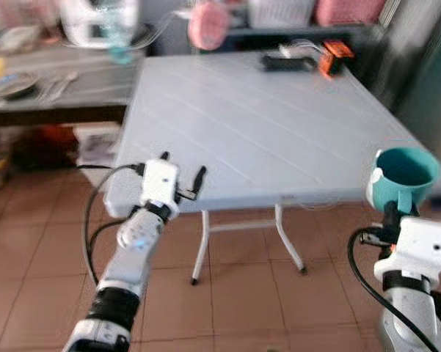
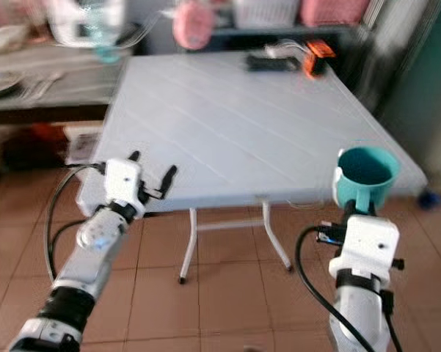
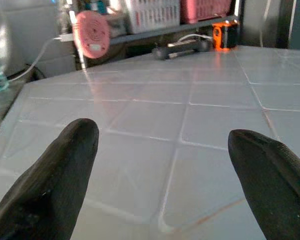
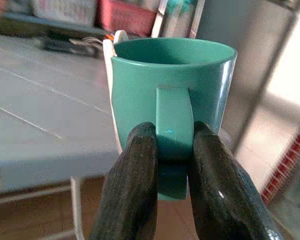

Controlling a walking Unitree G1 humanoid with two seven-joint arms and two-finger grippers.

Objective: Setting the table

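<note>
A teal mug [image 1: 403, 176] stands upright in the air beside the near right corner of the white folding table [image 1: 249, 125]. My right gripper [image 4: 172, 150] is shut on the mug's handle [image 4: 173, 127], and a white strip shows along the mug's left rim. My left gripper [image 1: 182, 174] is open at the table's near left edge, its black fingers [image 3: 55, 180] spread wide over the bare tabletop [image 3: 189, 115] with nothing between them.
At the table's far edge lie a black device [image 1: 286, 62] and an orange one [image 1: 336, 55]. A pink round object [image 1: 208, 23] stands behind the table. A grey side surface [image 1: 59, 84] at the left carries dishes and cutlery. Below is red tiled floor [image 1: 242, 308].
</note>
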